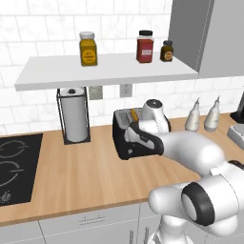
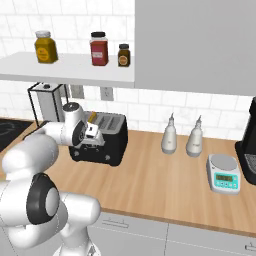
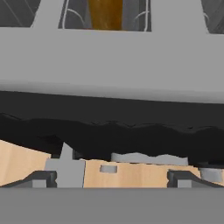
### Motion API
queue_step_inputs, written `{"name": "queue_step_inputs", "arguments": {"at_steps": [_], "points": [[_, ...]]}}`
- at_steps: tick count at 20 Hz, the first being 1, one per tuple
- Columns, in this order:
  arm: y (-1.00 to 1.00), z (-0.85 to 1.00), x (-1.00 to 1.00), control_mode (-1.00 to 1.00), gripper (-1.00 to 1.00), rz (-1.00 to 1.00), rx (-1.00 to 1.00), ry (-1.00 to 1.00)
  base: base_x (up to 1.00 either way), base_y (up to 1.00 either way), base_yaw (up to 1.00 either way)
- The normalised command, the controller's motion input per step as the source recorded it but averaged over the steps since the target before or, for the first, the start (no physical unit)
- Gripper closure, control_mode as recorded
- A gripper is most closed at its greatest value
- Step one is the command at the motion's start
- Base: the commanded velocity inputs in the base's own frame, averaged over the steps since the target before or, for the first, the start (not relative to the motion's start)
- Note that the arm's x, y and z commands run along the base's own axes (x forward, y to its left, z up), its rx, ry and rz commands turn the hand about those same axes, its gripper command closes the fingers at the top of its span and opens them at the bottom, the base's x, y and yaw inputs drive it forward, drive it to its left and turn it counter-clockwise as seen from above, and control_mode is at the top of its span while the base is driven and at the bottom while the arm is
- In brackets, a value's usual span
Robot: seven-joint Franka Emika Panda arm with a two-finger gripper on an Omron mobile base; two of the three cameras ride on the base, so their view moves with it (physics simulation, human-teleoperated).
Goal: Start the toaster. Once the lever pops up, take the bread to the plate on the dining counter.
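The black toaster (image 1: 123, 139) (image 2: 107, 140) stands on the wood wall counter, silver slotted top up. A golden bread (image 1: 135, 115) (image 2: 92, 116) (image 3: 105, 13) slice stands in one slot. My gripper (image 3: 111, 178) (image 2: 88, 142) hangs open at the toaster's end face, pointing down, with nothing between its fingertips (image 3: 41, 177). A small grey lever tab (image 3: 65, 168) shows next to one fingertip, low against the black side. The plate and the dining counter are out of view.
A paper towel holder (image 1: 75, 114) and a cooktop (image 1: 14, 167) lie left of the toaster. Two pale bottles (image 2: 170, 137), a kitchen scale (image 2: 225, 172) and a black coffee machine (image 2: 248, 145) stand to its right. A shelf (image 1: 105, 71) with jars hangs above.
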Motion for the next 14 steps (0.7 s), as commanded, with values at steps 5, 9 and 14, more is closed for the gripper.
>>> {"name": "queue_step_inputs", "arguments": {"at_steps": [5, 9, 14], "points": [[0.00, -0.32, 0.00, -1.00, -1.00, 0.00, 0.00, 0.00, 0.00, 0.00, 0.00], [0.00, -0.30, 0.00, -1.00, -1.00, 0.00, 0.00, 0.00, 0.00, 0.00, 0.00], [0.00, -0.12, 0.00, -1.00, -1.00, 0.00, 0.00, 0.00, 0.00, 0.00, 0.00]]}}
